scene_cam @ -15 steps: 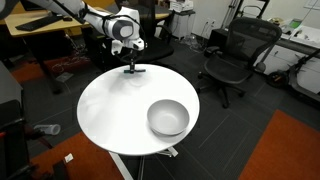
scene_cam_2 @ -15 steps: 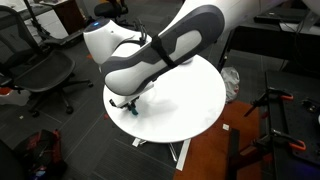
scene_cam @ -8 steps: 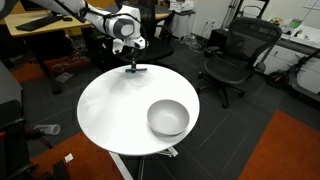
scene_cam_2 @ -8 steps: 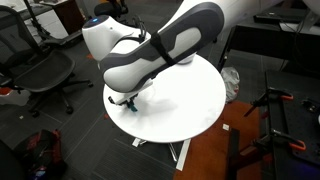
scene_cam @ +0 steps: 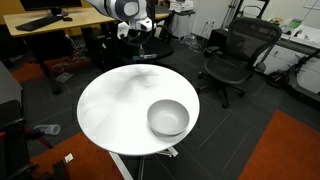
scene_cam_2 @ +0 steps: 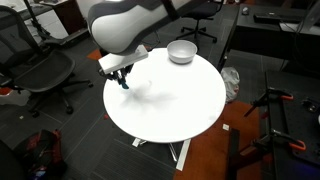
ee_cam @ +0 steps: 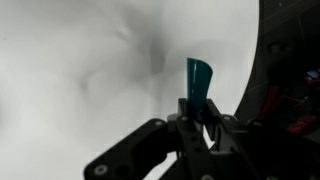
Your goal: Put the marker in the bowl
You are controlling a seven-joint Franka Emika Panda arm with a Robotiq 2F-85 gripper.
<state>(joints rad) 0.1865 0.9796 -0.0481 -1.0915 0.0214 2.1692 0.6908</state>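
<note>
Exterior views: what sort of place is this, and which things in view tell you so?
Most likely an office or lab: a black mesh office chair, a wooden desk behind, and a round white table on dark carpet.

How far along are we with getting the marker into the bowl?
Grasp looks done: the gripper is shut on the marker, held above the table. Carry is in hand. Left: cross to the bowl, which sits empty, and release.
</note>
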